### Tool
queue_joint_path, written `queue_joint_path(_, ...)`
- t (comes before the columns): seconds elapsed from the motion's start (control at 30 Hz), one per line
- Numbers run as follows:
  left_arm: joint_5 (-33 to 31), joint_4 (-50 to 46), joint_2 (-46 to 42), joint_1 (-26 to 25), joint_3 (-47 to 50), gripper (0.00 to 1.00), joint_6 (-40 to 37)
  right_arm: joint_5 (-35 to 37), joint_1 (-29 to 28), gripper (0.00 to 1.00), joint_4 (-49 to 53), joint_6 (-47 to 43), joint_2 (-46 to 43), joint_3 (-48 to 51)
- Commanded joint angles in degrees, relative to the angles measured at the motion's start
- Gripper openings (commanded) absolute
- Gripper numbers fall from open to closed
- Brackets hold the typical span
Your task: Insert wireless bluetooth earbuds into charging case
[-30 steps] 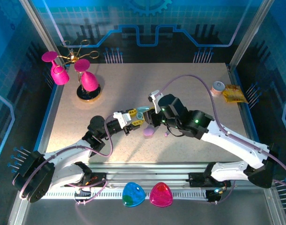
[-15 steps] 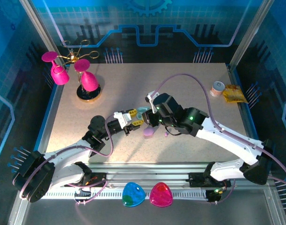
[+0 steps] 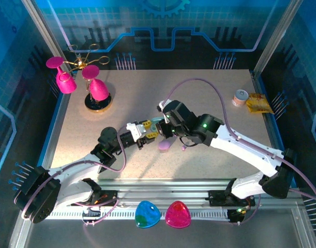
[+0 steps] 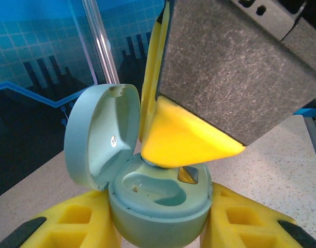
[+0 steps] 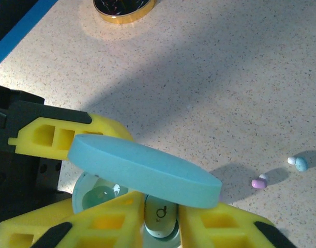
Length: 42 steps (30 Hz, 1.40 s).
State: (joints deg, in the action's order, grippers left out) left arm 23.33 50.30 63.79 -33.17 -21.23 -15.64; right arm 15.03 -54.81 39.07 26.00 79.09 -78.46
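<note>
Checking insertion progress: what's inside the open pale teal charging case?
One socket of the pale teal charging case is empty. A yellow finger of the right gripper covers the other, hiding its contents.

Two inverted pink glasses [image 3: 99, 89] hang on a gold stand [image 3: 84, 63] far left; a small can [image 3: 240, 96] sits beside a yellow packet [image 3: 259, 104].
</note>
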Motion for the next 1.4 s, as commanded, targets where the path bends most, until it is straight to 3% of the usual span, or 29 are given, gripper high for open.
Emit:
queue_joint_path(0.0,1.05,1.14,-1.05,-0.38,-2.43,0.2,-1.51,1.01,-0.73,0.16,2.42,0.11,0.98,-1.77)
queue_joint_path(0.63,0.4,0.15,1.83,-0.4,-2.15,0.2,-2.46,2.29,-0.58,0.12,-2.15,-1.22,-3.32,-1.24)
queue_joint_path(1.37,0.27,-0.83,1.55,-0.4,-3.63,0.2,1.11,-6.37,-0.64,0.13,-7.69,0.19,0.89,-0.89)
